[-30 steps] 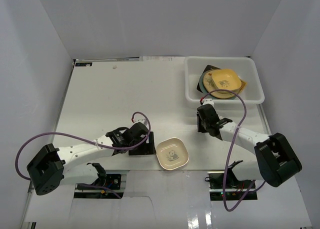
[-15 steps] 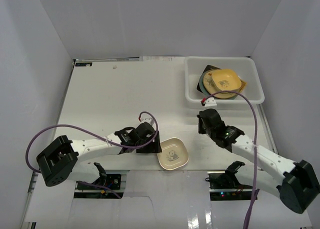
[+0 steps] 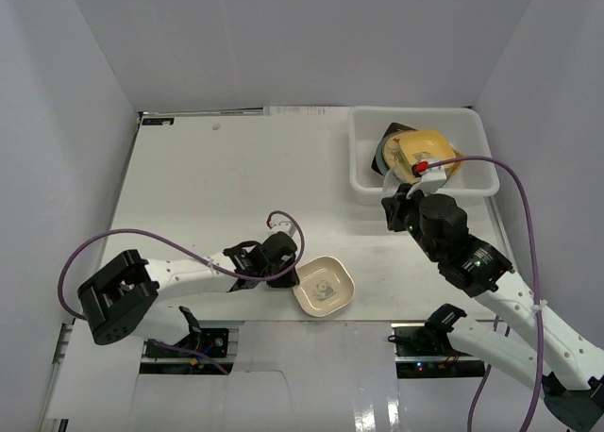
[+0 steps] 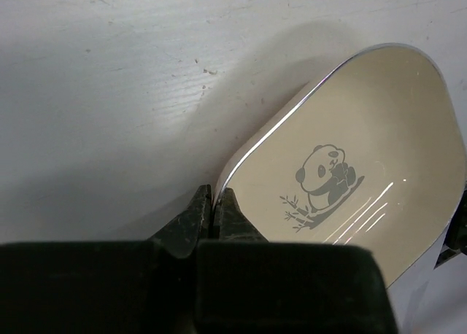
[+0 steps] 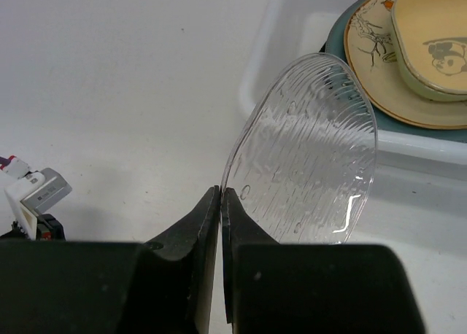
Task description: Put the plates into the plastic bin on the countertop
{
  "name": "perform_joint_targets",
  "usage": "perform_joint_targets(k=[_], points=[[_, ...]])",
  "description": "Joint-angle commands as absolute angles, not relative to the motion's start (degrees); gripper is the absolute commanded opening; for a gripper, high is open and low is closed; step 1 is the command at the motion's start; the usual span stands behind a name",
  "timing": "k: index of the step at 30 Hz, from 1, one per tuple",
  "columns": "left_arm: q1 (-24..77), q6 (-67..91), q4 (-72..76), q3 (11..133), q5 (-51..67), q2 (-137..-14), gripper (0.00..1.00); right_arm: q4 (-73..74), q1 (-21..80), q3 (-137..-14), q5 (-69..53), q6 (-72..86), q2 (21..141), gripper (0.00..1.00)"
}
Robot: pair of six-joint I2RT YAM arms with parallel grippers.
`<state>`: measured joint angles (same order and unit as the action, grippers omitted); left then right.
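The plastic bin [image 3: 357,163] sits far right on the countertop [image 3: 208,196]. We judge the clear glass plate [image 5: 306,152], clamped by its rim in the right gripper [image 5: 220,195] just beside the bin, stiff, slick and breakable; likewise the cream panda plate [image 4: 357,166], well apart, rim pinched by the left gripper [image 4: 211,199].

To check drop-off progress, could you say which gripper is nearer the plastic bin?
Right. The right gripper, holding the clear glass plate, sits just before the plastic bin; the left gripper holds the cream plate at the near edge of the countertop.
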<state>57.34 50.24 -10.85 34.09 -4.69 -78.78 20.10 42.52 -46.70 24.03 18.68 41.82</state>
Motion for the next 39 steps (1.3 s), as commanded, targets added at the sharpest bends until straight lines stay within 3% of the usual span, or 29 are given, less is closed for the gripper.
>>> perform_joint_targets(k=[1, 6, 12, 20, 23, 27, 29, 39], points=[[57.7, 49.7, -12.6, 34.6, -7.0, -73.5, 0.0, 19.9, 42.9, -50.6, 25.7, 15.9, 40.8, 0.08], [57.7, 45.5, -14.8, 41.5, -6.3, -69.5, 0.0, 13.8, 42.9, -53.2, 28.7, 13.0, 35.3, 0.08], [57.5, 37.9, -16.7, 61.0, -11.5, -76.4, 0.0, 11.4, 42.9, -57.0, 33.6, 9.7, 31.9, 0.08], [54.1, 29.6, -16.7, 91.2, -12.3, -103.0, 0.0, 9.8, 42.9, -64.2, 37.8, 5.7, 29.9, 0.08], [51.3, 31.0, -16.5, 105.1, -8.5, -114.8, 0.0, 9.8, 42.9, -64.3, 37.6, 6.1, 29.2, 0.08], [50.2, 32.7, -19.4, 132.3, -6.6, -130.3, 0.0, 10.1, 42.9, -63.2, 36.8, 7.1, 27.9, 0.08], [49.8, 34.0, -18.4, 138.5, -6.1, -134.8, 0.0, 11.2, 42.9, -62.5, 36.8, 7.6, 27.3, 0.08], [48.1, 38.1, -1.2, 140.9, -5.0, -143.7, 0.0, 11.2, 42.9, -58.8, 35.5, 9.4, 26.8, 0.08]])
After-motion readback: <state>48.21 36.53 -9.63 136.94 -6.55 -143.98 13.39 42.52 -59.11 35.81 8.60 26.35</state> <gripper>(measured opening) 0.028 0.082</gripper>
